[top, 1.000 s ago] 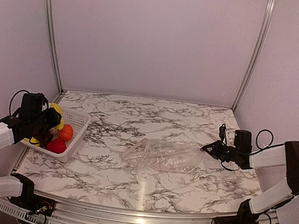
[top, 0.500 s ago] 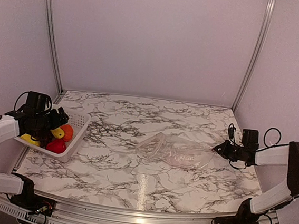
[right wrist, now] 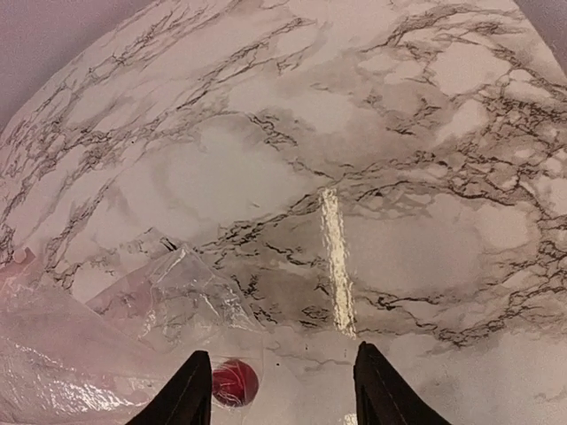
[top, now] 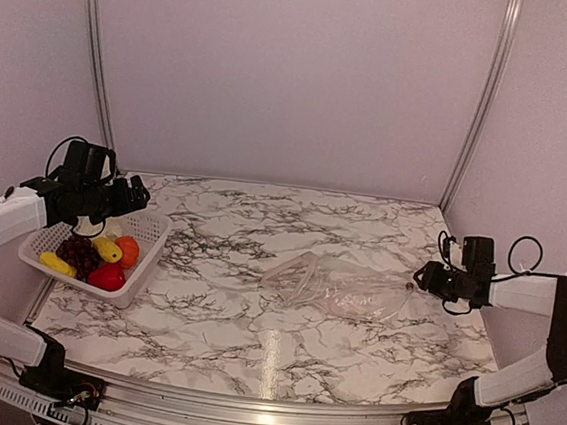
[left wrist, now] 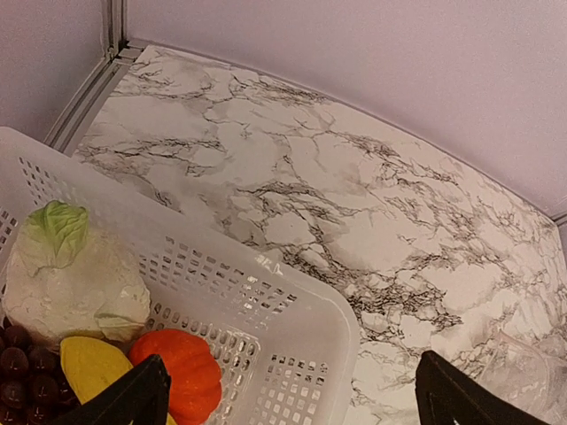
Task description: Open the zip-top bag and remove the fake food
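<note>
Emptying judged nearly done: fake food (top: 99,253) lies in the basket (top: 154,226) below the empty, spread left gripper (left wrist: 291,365), while the right gripper (right wrist: 279,363), jaws apart, straddles the bag (top: 341,290) end, where a red piece (right wrist: 235,382), apparently inside, needs extracting next.

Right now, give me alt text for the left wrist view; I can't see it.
A white mesh basket at lower left holds a cauliflower, orange piece, yellow piece and grapes. The left gripper is open over the marble table.
</note>
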You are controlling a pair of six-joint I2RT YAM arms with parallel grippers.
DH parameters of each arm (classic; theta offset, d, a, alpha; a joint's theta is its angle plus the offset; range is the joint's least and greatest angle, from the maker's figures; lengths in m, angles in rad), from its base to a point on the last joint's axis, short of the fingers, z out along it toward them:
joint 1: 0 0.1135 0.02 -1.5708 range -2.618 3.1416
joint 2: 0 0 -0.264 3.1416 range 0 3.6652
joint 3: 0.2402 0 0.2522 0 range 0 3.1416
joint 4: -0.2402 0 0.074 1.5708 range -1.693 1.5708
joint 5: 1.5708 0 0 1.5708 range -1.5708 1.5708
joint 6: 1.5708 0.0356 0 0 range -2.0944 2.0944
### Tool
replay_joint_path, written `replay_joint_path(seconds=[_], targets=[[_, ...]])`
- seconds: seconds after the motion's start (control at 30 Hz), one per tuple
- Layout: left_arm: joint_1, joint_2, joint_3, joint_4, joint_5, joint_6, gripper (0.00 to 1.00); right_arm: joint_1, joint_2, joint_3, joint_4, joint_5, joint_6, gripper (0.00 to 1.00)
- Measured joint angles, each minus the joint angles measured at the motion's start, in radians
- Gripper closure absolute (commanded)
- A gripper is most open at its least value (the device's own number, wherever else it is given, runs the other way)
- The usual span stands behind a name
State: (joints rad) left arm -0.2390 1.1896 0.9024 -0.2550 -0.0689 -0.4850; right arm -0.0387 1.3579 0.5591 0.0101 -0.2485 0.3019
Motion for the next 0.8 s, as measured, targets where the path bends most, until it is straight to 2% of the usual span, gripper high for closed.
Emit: replay_joint_path(seconds=[0.17, 0.37, 0.4, 0.5, 0.53, 0.8], targets=[[-0.042, 0.104, 0.104, -0.015, -0.030, 0.025, 0.01, 0.000, -0.054, 0.083, -0.044, 0.014, -0.008, 0.39], [-0.121, 0.196, 0.250, -0.021, -0.073, 0.061, 0.01, 0.016, -0.050, 0.212, -0.049, -0.053, -0.017, 0.30], [-0.132, 0.206, 0.264, -0.021, -0.080, 0.067, 0.01, 0.032, -0.045, 0.233, -0.050, -0.060, -0.021, 0.29], [-0.176, 0.240, 0.292, -0.021, -0.113, 0.082, 0.01, 0.122, -0.020, 0.299, -0.047, -0.093, -0.027, 0.14], [-0.192, 0.250, 0.294, -0.021, -0.123, 0.085, 0.01, 0.153, -0.011, 0.318, -0.045, -0.110, -0.029, 0.12], [-0.295, 0.267, 0.248, -0.019, -0.169, 0.086, 0.01, 0.317, 0.046, 0.346, 0.019, -0.169, -0.019, 0.06]])
